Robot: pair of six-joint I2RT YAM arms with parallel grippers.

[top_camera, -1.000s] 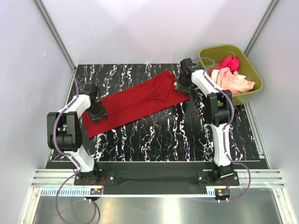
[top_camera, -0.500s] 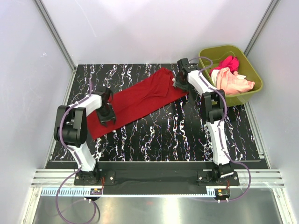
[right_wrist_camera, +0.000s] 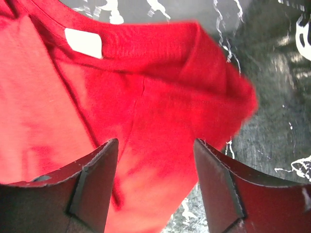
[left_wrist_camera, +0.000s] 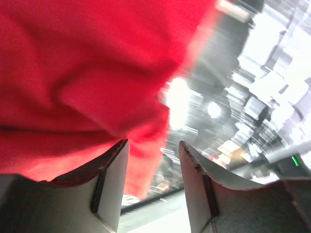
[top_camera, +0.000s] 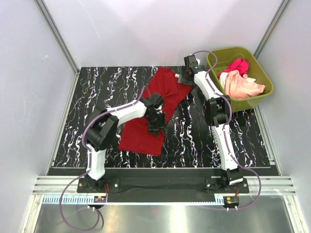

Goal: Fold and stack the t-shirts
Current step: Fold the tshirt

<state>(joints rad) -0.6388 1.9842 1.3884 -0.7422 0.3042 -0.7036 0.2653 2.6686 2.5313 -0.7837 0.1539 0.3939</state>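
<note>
The deep red t-shirt (top_camera: 167,87) lies crumpled on the black marbled table, running from the back middle down to a wider patch near the centre. My left gripper (top_camera: 156,121) hovers over that nearer part. In the left wrist view its jaws (left_wrist_camera: 153,142) stand apart, with red cloth (left_wrist_camera: 73,73) draped over the left finger and table showing through the gap. My right gripper (top_camera: 183,77) is open just above the shirt's collar end (right_wrist_camera: 160,97), where a white label (right_wrist_camera: 83,42) shows; nothing is between its fingers (right_wrist_camera: 155,141). The magenta-pink t-shirt (top_camera: 237,64) and pale peach t-shirt (top_camera: 240,85) sit in the tub.
The olive-green tub (top_camera: 264,72) stands off the table's back right corner, close beside the right arm. White walls with metal posts enclose the table on the left, back and right. Both arm bases stand at the near edge.
My left gripper swept right from the shirt's left end to the table's middle, and that end came with it, bunching the shirt. My right gripper edged back and its jaws widened.
</note>
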